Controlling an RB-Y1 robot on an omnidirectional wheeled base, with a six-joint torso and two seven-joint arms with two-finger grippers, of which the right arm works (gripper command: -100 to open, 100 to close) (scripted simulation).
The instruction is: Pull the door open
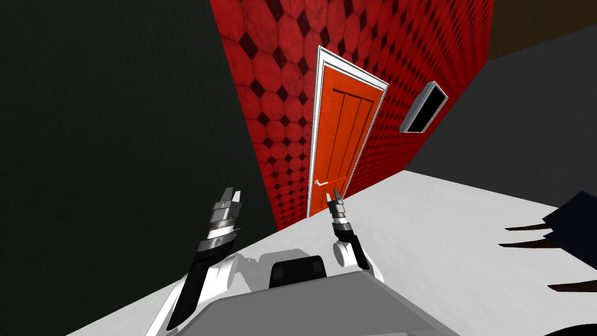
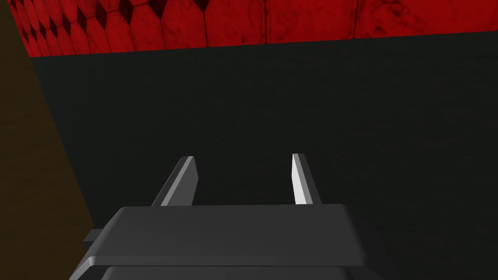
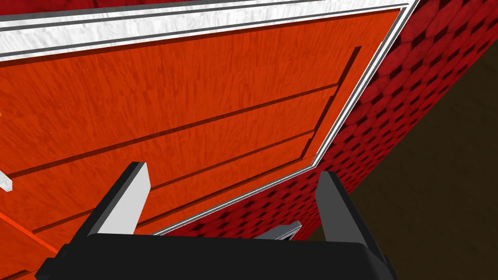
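Right gripper (image 1: 336, 203), fingers parted and empty, poised near the orange door's (image 1: 344, 134) lever handle (image 1: 319, 183), apparently to grasp it; left gripper (image 1: 231, 200), likewise parted, idles aside.

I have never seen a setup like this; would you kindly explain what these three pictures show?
It is a two-armed robot in a simulated house. The head camera looks down at an orange panelled door with a small white lever handle, set in a red patterned wall above a white floor. The other two cameras sit on the hands. The right jaws stand open and empty in front of the door, near the handle but not touching it. The left jaws, also open and empty, face a dark plain wall.
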